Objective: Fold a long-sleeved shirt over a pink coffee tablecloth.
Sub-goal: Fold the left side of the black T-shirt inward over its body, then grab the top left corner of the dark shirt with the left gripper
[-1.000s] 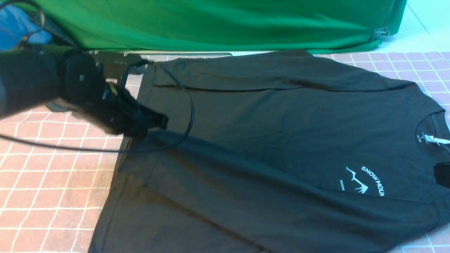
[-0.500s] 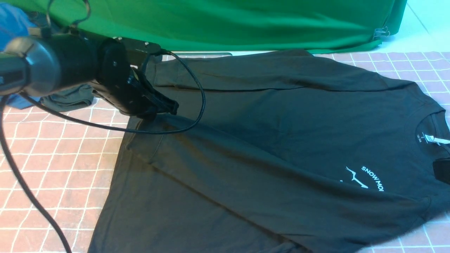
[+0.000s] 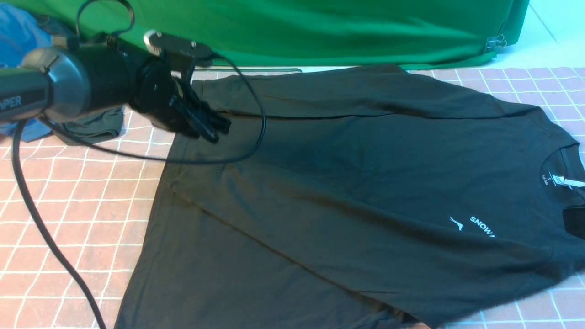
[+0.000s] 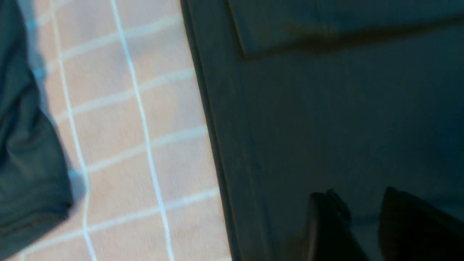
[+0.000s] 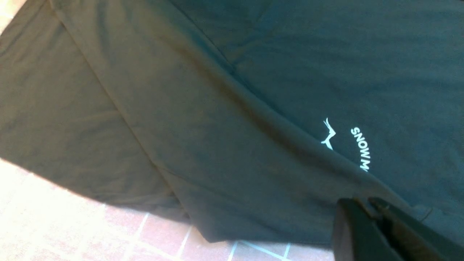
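The black long-sleeved shirt (image 3: 356, 183) lies spread on the pink coffee tablecloth (image 3: 68, 205), its near side folded over so that only "SNOW" of the white print (image 3: 480, 225) shows. My left gripper (image 3: 215, 130) hovers open just above the shirt's hem corner, nothing between its fingers (image 4: 326, 224). In the left wrist view the shirt (image 4: 326, 108) fills the frame beside the tablecloth (image 4: 127, 127). My right gripper (image 3: 575, 224) sits at the right edge by the collar. In the right wrist view the right gripper (image 5: 364, 203) is shut on the shirt's folded edge (image 5: 253, 119).
A green backdrop cloth (image 3: 297, 32) hangs along the far edge, with a metal clip (image 3: 496, 43) at its right. A small dark grey-green garment (image 3: 96, 125) and blue cloth (image 3: 18, 32) lie at the far left. The left arm's black cable (image 3: 45, 228) droops over the tablecloth.
My left gripper swung toward the far side and opened, letting go of the shirt. The folded edge now covers more of the white print.
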